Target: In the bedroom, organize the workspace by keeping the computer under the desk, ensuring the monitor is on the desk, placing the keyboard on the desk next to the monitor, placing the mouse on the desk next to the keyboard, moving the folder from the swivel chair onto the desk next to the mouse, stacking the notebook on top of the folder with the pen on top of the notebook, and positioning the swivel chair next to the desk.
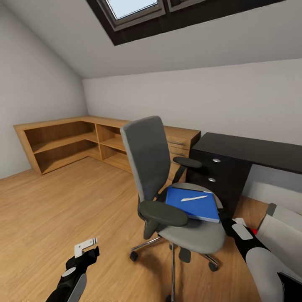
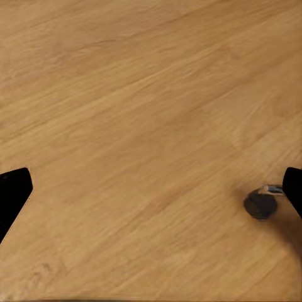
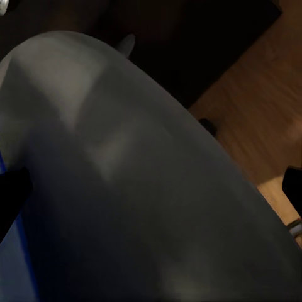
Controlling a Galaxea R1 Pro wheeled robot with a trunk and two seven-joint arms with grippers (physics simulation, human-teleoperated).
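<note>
A: Where's your folder (image 1: 194, 204)?
B: On the swivel chair (image 1: 167, 184) seat, pen (image 1: 193, 198) on top (worktop (image 1: 251, 151) just behind).
A: Jaws?
B: Left gripper (image 2: 151, 189) spread over floor (image 1: 63, 201); right gripper (image 3: 151, 189) spread at the seat.

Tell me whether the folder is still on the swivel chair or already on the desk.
Still on the chair. The blue folder lies flat on the swivel chair seat with the white pen on top; the black desk behind carries nothing in the part shown.
</note>
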